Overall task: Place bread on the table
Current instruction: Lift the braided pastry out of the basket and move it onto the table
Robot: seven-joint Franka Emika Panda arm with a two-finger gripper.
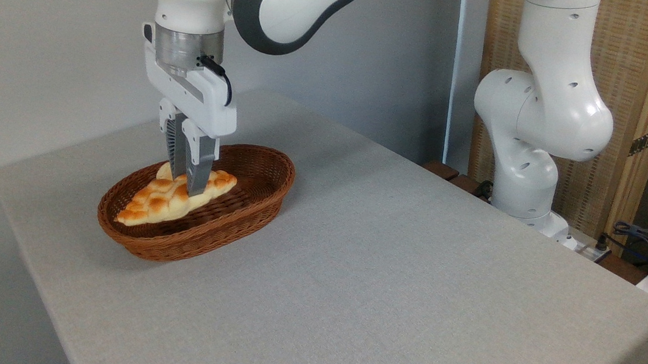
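The single fixed camera shows the white arm's two grey fingers (185, 178) pointing straight down into the brown woven wicker oval basket (252, 199). The long golden-orange braided loaf of bread (155, 202) lies inside that basket, directly under and between the fingers, which appear clamped across its middle, one on the near flank and one behind. Its long axis runs from the pointed end low on the left of the fingers up to the end just right of them, so the fingers cross it roughly at right angles. It looks tilted, possibly lifting off the weave, though I cannot tell. The light grey cloth-covered table (411, 260) lies open to the right of the fingers, the likely setting-down place.
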